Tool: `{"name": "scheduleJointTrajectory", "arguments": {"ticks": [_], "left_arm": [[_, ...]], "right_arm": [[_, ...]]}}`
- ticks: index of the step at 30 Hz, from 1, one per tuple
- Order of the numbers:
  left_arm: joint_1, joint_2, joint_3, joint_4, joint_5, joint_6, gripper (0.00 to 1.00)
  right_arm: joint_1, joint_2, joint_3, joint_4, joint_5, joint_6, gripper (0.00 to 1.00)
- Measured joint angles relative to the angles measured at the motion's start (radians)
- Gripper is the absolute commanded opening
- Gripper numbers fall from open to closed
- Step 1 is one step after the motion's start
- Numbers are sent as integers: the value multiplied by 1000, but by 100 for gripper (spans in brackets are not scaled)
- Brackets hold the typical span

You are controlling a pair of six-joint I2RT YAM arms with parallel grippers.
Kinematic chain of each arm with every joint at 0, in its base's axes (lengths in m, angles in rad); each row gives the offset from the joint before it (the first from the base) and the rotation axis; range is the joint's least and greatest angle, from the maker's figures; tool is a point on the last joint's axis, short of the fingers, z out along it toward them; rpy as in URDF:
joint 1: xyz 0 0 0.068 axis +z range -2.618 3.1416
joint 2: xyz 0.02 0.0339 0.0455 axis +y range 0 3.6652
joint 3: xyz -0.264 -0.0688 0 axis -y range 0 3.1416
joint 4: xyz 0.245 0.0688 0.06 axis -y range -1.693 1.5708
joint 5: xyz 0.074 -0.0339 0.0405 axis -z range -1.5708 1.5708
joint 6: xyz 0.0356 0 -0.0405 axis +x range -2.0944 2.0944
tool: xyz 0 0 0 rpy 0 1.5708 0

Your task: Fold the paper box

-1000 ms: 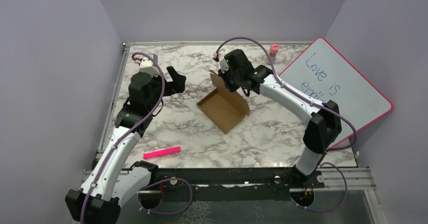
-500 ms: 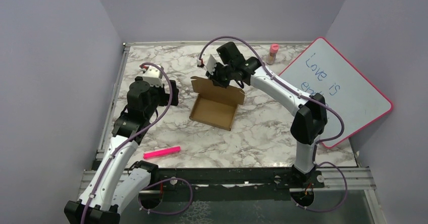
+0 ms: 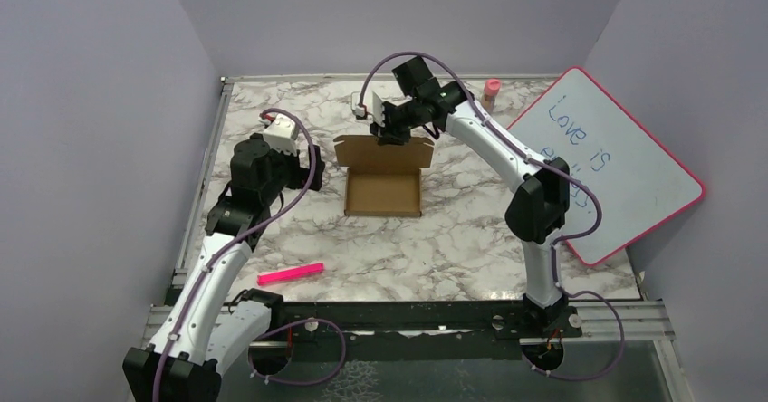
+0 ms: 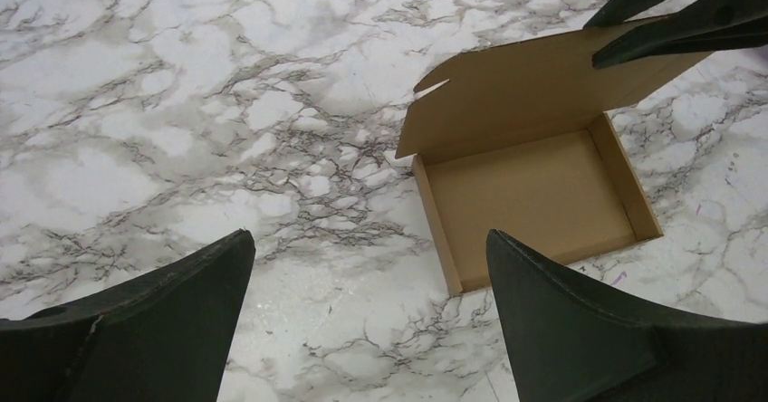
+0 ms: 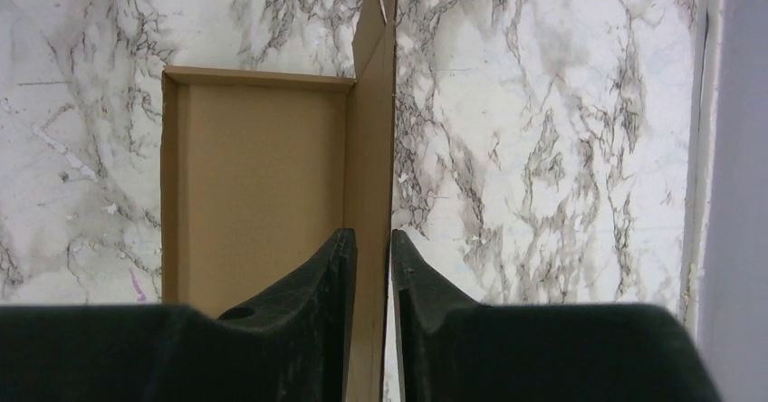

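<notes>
Plain brown unprinted paper box (image 3: 383, 194) sits open on tabletop (image 3: 471, 239), centre-far area. Tray part lies flat, base down, low walls up on L, R & near sides. Lid flap (image 3: 382, 152) stands near-upright along far edge, small tabs at both ends.

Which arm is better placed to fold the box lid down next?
Right. The right hand has its parted fingers astride the upright lid of the plain brown cardboard box, so it can likely swing it shut. The left hand hangs open beside the box, touching nothing.
</notes>
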Motion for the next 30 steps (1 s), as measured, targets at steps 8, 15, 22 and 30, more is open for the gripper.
{"name": "scheduleJointTrajectory", "arguments": {"ticks": [8,15,22,30], "left_arm": [[7,130,15,23,75,36,98],[7,271,129,8,113,120,97],[10,424,248,-9,154,225,97],[22,568,299,-24,239,341,93]], "right_arm": [[-5,13,16,-12,-15,-15,53],[-4,-108,-126,68,64,56,58],[-15,-294,-321,185,171,153,58],[-127,-427,-598,284,212,216,53]]}}
